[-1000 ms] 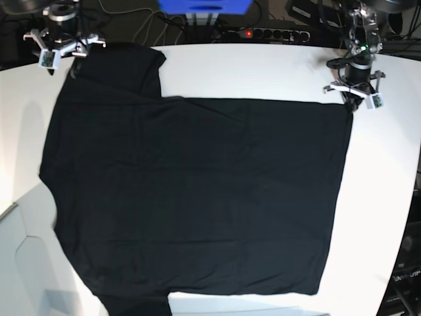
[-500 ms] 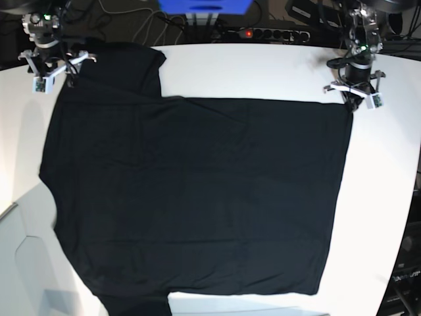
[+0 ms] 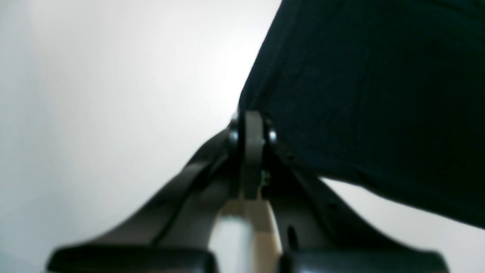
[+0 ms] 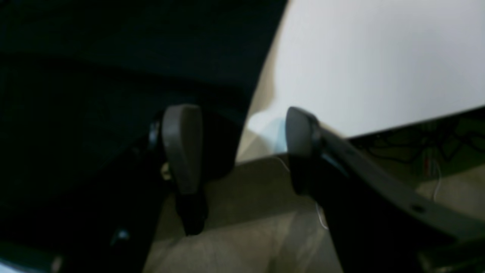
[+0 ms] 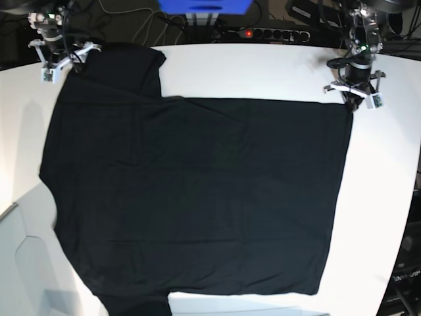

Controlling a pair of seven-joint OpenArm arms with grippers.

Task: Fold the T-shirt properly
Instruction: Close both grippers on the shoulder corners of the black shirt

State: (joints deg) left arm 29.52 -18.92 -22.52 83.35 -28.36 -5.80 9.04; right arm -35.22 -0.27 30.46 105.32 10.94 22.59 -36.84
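The black T-shirt [image 5: 197, 197] lies spread flat on the white table [image 5: 263, 72], with no print showing. My left gripper [image 5: 352, 100] stands at the shirt's far right corner. In the left wrist view it [image 3: 251, 127] is shut, with the corner of the shirt [image 3: 379, 94] meeting its fingertips. My right gripper [image 5: 66, 60] is at the far left sleeve. In the right wrist view it [image 4: 238, 151] is open: one finger [image 4: 182, 144] is over the black cloth [image 4: 113, 76], the other's tip is over the bare table near its edge.
A power strip [image 5: 266, 32] with a red light, cables and a blue object [image 5: 204, 5] lie behind the table's far edge. A grey-white panel [image 5: 26, 263] sits at the front left corner. Bare table [image 5: 388, 197] runs along the shirt's right side.
My right gripper has shifted around the far left sleeve, first down-left, then back up-right toward the table's far edge. The left arm and the shirt have not moved.
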